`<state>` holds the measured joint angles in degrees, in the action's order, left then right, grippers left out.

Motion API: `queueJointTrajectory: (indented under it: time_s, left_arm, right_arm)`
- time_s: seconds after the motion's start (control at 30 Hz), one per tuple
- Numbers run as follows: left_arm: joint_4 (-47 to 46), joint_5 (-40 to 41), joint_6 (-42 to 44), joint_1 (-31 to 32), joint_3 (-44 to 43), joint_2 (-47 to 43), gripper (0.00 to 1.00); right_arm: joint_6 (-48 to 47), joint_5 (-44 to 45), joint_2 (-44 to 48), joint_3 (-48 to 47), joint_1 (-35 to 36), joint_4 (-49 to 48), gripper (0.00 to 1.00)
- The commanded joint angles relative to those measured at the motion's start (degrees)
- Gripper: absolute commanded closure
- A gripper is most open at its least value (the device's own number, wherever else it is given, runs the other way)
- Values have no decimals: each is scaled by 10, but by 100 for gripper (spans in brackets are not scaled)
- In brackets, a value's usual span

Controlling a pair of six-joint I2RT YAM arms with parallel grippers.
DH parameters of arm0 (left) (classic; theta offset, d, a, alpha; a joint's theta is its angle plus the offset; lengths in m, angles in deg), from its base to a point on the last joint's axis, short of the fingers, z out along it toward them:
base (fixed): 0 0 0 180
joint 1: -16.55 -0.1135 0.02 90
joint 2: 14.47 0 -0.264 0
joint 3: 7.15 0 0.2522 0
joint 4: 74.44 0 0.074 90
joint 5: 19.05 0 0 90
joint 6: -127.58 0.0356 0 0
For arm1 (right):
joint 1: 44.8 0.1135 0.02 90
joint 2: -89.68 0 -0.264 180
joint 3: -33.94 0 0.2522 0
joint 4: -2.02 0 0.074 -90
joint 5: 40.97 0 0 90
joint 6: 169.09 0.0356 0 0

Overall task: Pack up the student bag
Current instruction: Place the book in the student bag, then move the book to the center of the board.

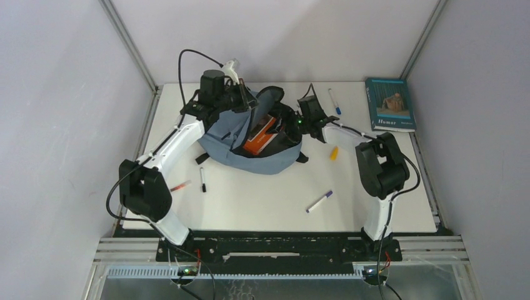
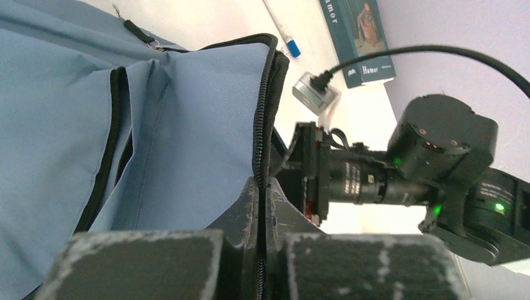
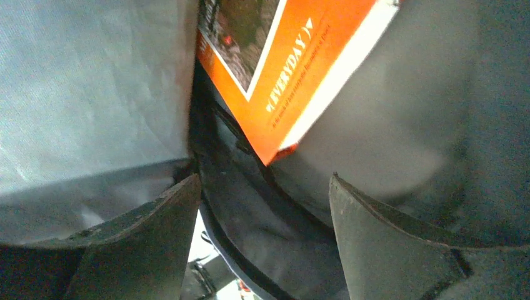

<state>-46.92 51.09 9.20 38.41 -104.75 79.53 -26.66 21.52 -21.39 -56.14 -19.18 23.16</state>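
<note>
The student bag (image 1: 262,161) lies a little toward 12 o'clock from the middle of the white surface (image 1: 262,206), with its main compartment unzipped and gaping. An orange book (image 1: 261,136) sits partly inside the opening.

The left pincer (image 1: 248,101) is at the bag's 11 o'clock side, closed tight on the zippered edge of the raised flap. In the left wrist view the black zipper tape runs straight down between its fingers (image 2: 240,212).

The right pincer (image 1: 300,123) is at the bag's 3 o'clock side, at the mouth of the opening. Its jaws stand wide apart with nothing between them. In its own wrist view a corner of the orange book hangs just beyond the gap, not touching either finger.

A teal book (image 1: 390,104) lies at the 2 o'clock corner. A blue-capped marker (image 1: 335,101) lies near 1 o'clock. A small yellow item (image 1: 334,152) lies toward 3 o'clock, just past the right pincer. A purple pen (image 1: 319,201) lies at 5 o'clock. A black marker (image 1: 202,179) and a red pen (image 1: 180,185) lie side by side toward 8 o'clock.
</note>
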Motion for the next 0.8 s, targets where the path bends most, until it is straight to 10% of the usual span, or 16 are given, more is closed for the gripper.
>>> queueJointTrajectory:
  time_s: [0.0, 0.3, 0.43, 0.77]
  left_arm:
    - [-61, 19, -11, -3, 1, -15, 100]
    - [-90, 40, 18, 38, 17, -1, 99]
    - [15, 79, 55, 83, -49, 58, 41]
    - [92, 205, 103, 85, -68, -59, 0]
  right_arm:
    - [-79, 32, 82, 10, -3, 61, 17]
    - [-192, 193, 286, 90, -149, 160, 18]
    - [-218, 283, 336, 120, -245, 188, 19]
    - [-220, 387, 277, 110, -332, 139, 19]
